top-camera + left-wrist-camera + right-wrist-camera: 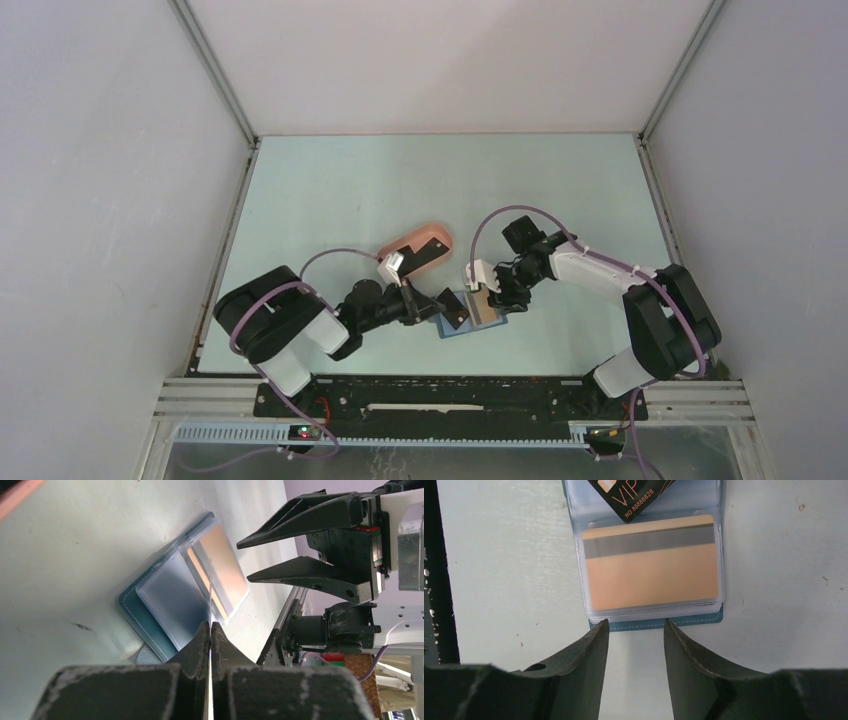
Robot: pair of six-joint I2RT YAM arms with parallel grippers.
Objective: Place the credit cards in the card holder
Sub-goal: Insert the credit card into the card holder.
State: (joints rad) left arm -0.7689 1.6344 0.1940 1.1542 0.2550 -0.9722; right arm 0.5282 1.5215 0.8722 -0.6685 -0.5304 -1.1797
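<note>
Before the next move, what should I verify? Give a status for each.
1. Grip: left gripper shut on the black card: ok.
2. Target: wallet lying open: ok.
3. First card: tan card seated in a clear sleeve: ok.
4. Second card: black card inside a sleeve: not ok, it sits tilted over the wallet.
5. Helper: right gripper open, empty, at the wallet's edge: ok.
6. Sleeve mouth open for the black card: cannot tell.
</note>
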